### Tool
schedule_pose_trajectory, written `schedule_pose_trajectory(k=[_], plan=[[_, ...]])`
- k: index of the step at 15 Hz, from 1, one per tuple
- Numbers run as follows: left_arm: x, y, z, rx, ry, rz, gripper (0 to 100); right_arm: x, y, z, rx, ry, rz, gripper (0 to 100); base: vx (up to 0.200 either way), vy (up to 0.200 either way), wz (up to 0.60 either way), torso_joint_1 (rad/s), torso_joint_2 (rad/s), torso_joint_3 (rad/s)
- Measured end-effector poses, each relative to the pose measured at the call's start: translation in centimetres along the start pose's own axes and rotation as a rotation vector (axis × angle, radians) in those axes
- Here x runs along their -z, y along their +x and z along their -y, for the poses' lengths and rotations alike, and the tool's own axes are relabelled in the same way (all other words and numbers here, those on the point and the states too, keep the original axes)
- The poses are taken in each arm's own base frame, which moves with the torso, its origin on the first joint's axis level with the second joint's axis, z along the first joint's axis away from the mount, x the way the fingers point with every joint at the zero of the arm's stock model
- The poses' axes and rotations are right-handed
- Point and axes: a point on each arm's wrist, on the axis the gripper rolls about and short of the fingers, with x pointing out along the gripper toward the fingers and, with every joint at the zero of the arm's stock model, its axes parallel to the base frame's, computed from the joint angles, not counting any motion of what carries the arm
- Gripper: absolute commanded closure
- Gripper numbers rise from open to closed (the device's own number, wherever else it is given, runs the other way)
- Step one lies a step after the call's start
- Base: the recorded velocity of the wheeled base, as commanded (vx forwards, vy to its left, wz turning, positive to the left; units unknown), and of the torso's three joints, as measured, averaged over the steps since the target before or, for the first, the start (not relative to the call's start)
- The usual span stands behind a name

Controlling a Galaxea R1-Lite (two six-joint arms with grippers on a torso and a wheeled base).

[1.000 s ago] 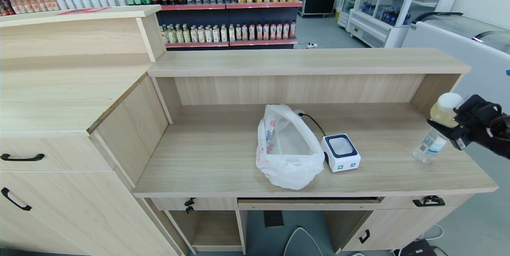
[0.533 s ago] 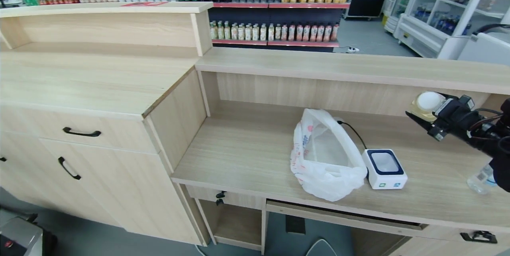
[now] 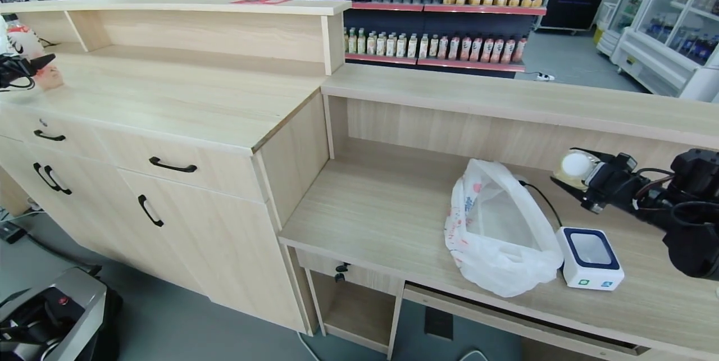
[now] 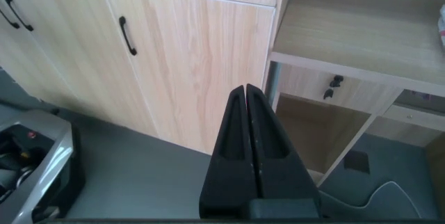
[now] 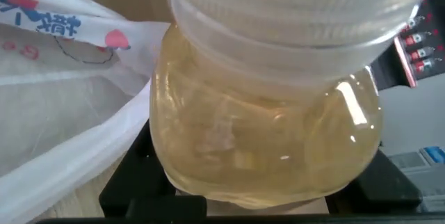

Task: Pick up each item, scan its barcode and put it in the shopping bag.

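Holds a yellow drink bottle (image 3: 576, 165) clamped in the right gripper (image 3: 563, 174) just beyond the scanner (image 3: 591, 257), left gripper (image 4: 245, 93) pinched closed and empty, shopping bag (image 3: 494, 232) beside the scanner apparently empty, leaving scanning and bagging seemingly undone.

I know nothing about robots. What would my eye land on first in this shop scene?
Most striking is the clear plastic bottle of pale yellow drink with a white cap, clamped in the right arm's black fingers above the light wooden counter. On the counter nearby sit an open white plastic shopping bag and, to its right, a small white scanner box with a dark-rimmed window.
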Motion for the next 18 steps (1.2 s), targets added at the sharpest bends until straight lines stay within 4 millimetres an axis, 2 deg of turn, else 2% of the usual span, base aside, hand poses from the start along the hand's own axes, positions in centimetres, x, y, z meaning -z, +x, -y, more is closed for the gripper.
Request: schedule_pose_trajectory(k=[3,10,18], plan=[[0.0,0.0,0.0,0.000,0.000,0.000,100,0.4,-1.0,-1.0,-0.044,0.035,-0.036,100,0.000,0.000,0.00,0.000,0.00,0.000],[0.0,0.0,0.0,0.000,0.000,0.000,100,2.2,-3.0,-1.6,-0.097,0.085,-0.136,100,0.000,0.000,0.00,0.000,0.00,0.000],[0.0,0.0,0.0,0.000,0.000,0.000,100,3.3,-3.5,-2.3,-0.132,0.045,-0.110,100,0.000,0.000,0.00,0.000,0.00,0.000]])
